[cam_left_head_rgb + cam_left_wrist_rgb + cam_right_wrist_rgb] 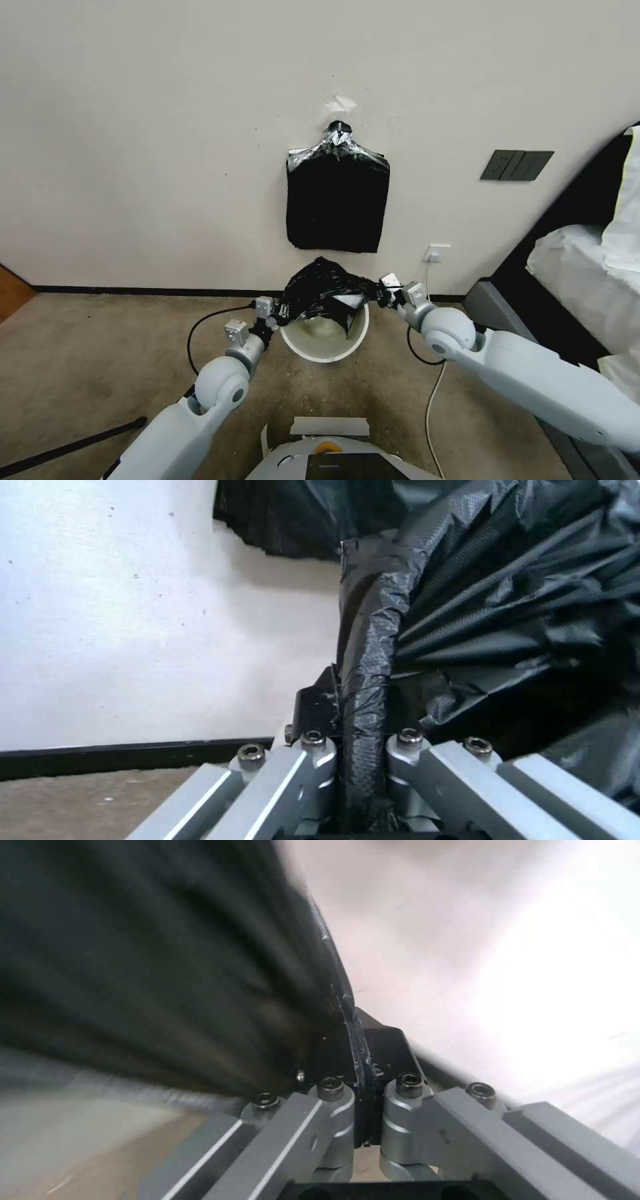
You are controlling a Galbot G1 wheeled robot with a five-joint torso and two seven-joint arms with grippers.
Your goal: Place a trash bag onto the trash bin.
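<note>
The cream-white trash bin (pixel 325 340) stands on the carpet by the wall. A rumpled black trash bag (pixel 321 293) is stretched over its far rim, with the near part of the bin's mouth still showing. My left gripper (pixel 279 316) is shut on the bag's left edge, and in the left wrist view a bunched strip of trash bag (pixel 363 690) runs between the fingers of the left gripper (pixel 357 715). My right gripper (pixel 379 293) is shut on the bag's right edge. In the right wrist view the trash bag (pixel 167 965) fans out from the right gripper (pixel 353 1060).
A flat black bundle of bags (pixel 337 200) hangs on the wall above the bin. A black cable (pixel 200 327) loops from my left gripper's wrist back to my left arm, a white cable lies on the floor at right. A bed (pixel 587 267) stands at right, with a wall socket (pixel 435 253) nearby.
</note>
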